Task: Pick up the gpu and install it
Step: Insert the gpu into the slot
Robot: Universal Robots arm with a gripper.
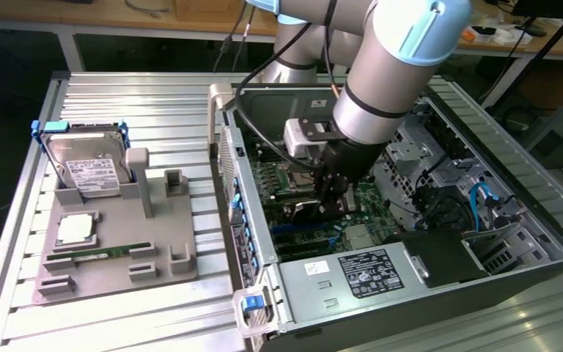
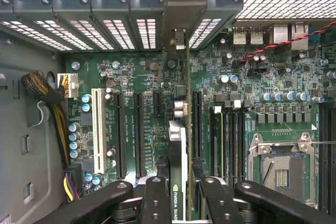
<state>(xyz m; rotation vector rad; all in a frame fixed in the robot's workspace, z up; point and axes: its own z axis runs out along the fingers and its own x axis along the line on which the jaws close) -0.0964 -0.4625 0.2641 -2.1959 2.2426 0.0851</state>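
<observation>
Exterior view: arm [image 1: 384, 81] angles down into case [image 1: 262, 110] (gripper [image 1: 333, 196] clasping gpu [image 2: 177, 145]).

Exterior view overlooks the computer case [image 1: 311, 308] from above; wrist view closely faces its motherboard [image 2: 147, 77].

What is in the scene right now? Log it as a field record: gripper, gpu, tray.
gripper: gripper reaches down inside the open computer case, fingers closed on the gpu
gpu: gpu stands on edge between the fingers, over the motherboard expansion slots; whether it is seated cannot be told
tray: parts tray at the exterior view's left of the case, holding the hard drive and RAM stick
</observation>
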